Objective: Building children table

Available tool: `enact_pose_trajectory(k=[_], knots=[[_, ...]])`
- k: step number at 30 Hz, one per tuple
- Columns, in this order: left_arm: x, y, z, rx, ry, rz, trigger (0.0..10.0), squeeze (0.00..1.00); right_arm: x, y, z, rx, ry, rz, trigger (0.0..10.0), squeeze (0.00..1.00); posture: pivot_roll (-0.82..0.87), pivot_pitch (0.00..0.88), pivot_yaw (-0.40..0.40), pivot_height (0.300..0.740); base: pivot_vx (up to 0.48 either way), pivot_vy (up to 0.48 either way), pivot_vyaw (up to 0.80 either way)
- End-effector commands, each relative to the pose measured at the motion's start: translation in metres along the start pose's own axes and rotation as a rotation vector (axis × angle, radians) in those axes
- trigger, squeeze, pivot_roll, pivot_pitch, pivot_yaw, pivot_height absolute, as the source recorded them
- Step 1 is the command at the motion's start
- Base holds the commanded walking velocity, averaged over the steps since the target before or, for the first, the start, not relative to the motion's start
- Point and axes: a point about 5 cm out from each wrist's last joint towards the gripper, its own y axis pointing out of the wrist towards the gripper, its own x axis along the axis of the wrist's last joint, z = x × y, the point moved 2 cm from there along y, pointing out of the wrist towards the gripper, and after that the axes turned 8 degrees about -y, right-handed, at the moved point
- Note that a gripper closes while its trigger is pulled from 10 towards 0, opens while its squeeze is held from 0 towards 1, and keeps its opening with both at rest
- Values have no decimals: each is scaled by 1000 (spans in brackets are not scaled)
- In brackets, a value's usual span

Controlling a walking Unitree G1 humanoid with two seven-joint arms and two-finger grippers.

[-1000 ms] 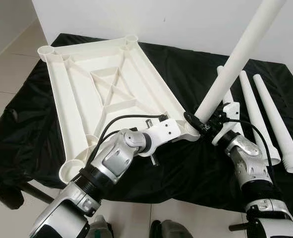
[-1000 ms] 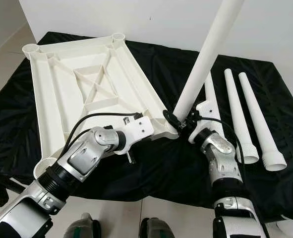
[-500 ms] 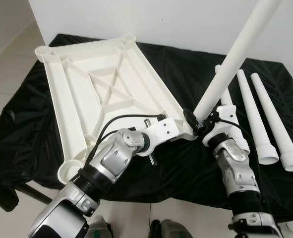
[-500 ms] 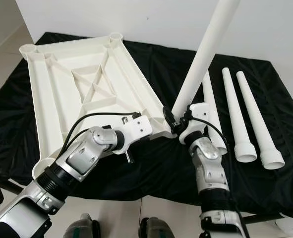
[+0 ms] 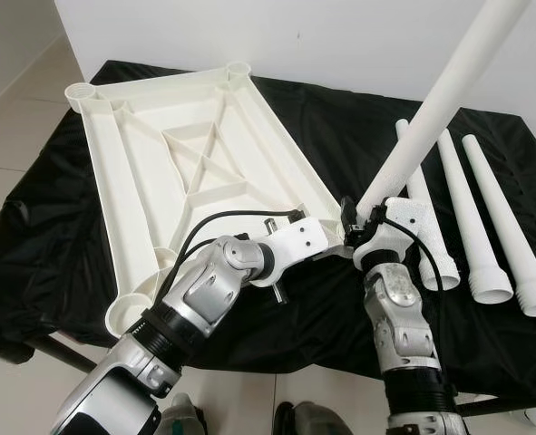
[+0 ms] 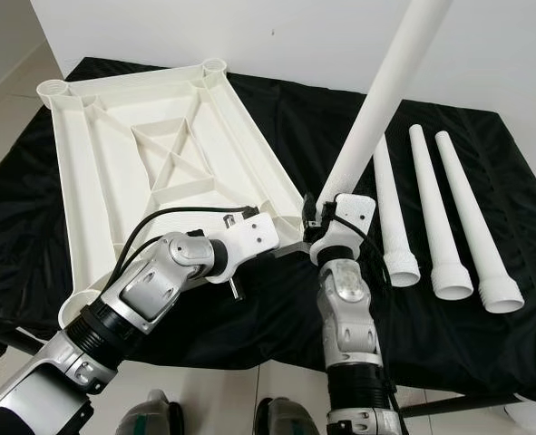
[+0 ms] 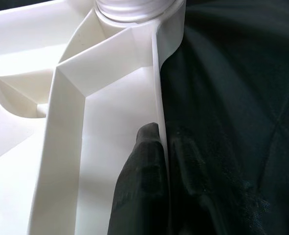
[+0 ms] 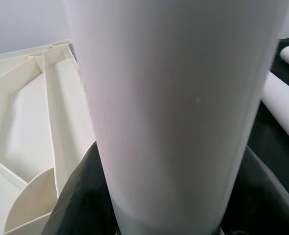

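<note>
Pinching the near short rim of the upturned tabletop (image 5: 172, 154) with my left gripper (image 7: 159, 161), fingers either side. My right gripper (image 5: 365, 217) is clamping a tilted leg (image 5: 435, 100) at the near-right corner socket. Three spare legs (image 5: 485, 217) are lying right on the black cloth (image 5: 32, 263).

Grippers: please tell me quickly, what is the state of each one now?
Left gripper: shut on the rim of the tabletop.
Right gripper: shut on the table leg, near the corner socket.
</note>
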Motion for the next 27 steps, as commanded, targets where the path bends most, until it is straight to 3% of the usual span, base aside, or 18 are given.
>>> enact_pose_trajectory(k=[1,4,5,6,7,13,25,26,27], knots=[[-6,4,-7,-8,14,29,10000,0,0,-4,13,25,45,18,10000,0,-27,14,-58,740,0,0,0],[-6,4,-7,-9,15,29,10000,0,0,-4,11,16,45,19,10000,0,-27,14,-58,740,0,0,0],[-6,4,-7,-9,16,30,10000,0,1,-4,10,10,45,18,10000,75,-28,16,-58,740,0,0,0],[-6,4,-7,-9,16,30,10000,0,1,-4,10,10,45,18,10000,75,-28,16,-58,740,0,0,0],[-6,4,-7,-9,17,29,10000,0,2,-4,11,15,64,11,10000,1000,-28,16,-57,740,0,0,0],[-6,4,-6,-8,15,29,10000,0,6,-4,11,50,107,-11,10000,1000,-30,17,-58,740,0,0,0],[-4,5,-5,-6,14,24,10000,0,7,-1,3,163,74,-9,10000,1000,-35,27,-58,740,0,0,0],[-4,5,-4,-3,13,23,10000,0,6,0,-5,214,47,-6,10000,0,-37,32,-58,740,0,0,0],[-4,5,-4,-3,13,23,10000,0,6,0,-5,214,47,-6,10000,0,-37,32,-58,740,0,0,0]])
